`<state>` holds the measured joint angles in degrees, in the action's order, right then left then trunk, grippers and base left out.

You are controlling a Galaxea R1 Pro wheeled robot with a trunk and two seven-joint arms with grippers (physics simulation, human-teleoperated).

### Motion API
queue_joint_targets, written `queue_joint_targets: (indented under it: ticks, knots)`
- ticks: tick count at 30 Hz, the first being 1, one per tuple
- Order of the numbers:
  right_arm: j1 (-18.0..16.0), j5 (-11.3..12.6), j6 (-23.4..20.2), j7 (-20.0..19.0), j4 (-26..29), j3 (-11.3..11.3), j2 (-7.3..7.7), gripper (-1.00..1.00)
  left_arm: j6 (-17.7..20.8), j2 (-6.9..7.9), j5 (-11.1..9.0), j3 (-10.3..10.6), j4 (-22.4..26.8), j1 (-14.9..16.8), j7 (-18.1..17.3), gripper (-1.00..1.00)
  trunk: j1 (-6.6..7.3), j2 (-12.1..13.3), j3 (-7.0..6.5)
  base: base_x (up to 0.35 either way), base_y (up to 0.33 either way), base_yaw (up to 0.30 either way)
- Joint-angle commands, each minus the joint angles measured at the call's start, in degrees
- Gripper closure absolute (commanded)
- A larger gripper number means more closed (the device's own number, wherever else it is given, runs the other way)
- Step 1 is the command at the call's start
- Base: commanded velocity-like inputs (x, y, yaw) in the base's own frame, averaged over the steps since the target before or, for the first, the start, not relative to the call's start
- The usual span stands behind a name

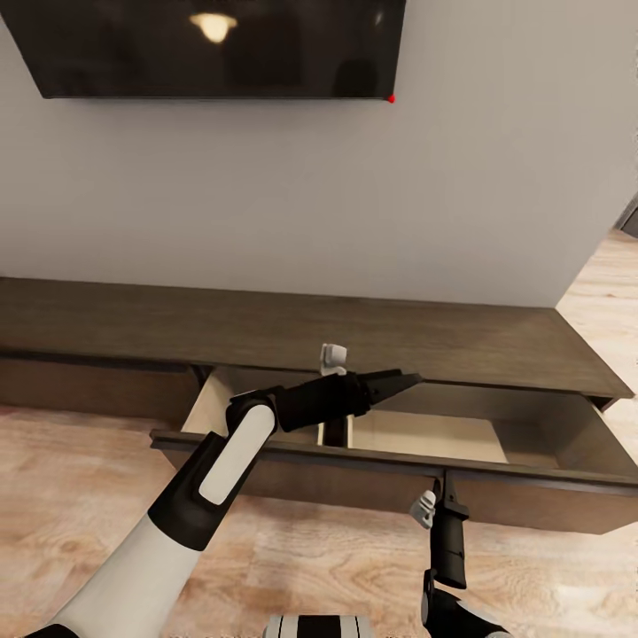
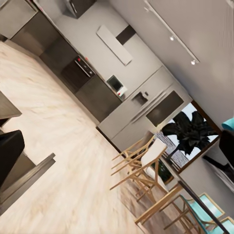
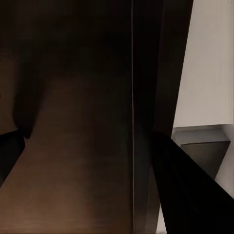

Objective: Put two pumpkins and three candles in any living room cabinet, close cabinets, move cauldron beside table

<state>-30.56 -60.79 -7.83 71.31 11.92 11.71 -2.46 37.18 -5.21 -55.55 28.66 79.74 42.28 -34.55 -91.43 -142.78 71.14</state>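
Over the open cabinet [image 1: 372, 332] drawer my left tool [image 1: 409, 381] hovers, apparently open and empty (right tool [image 1: 440, 494] unclear); shoving could jam it

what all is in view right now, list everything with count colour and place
cabinet: one, dark brown, long and low against the wall
drawer: one, pulled open, pale beige inside, nothing visible in the part that shows
television: one, black, on the wall above the cabinet
floor: light wood planks
kitchen units: dark grey, far across the room in the left wrist view
chairs: a few, light wood, by a window
left gripper: black, over the open drawer
right gripper: black, at the drawer front
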Motion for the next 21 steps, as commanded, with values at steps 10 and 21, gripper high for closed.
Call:
queue_joint_targets:
  ticks: [10,21]
  knots:
    - [0.0,-0.2,0.1,2.8,0.1,0.3,0.00,1.00,-2.4,-0.02,0.0,0.2,0.0,0.0,-0.1,-1.00,0.01,0.0,-0.01,-0.113,0.002,0.000]
    - [0.0,-0.2,0.1,2.9,0.1,0.3,-0.04,1.00,-2.4,0.03,0.0,0.2,0.0,0.0,-0.1,-1.00,0.01,0.0,-0.01,-0.069,0.000,0.000]
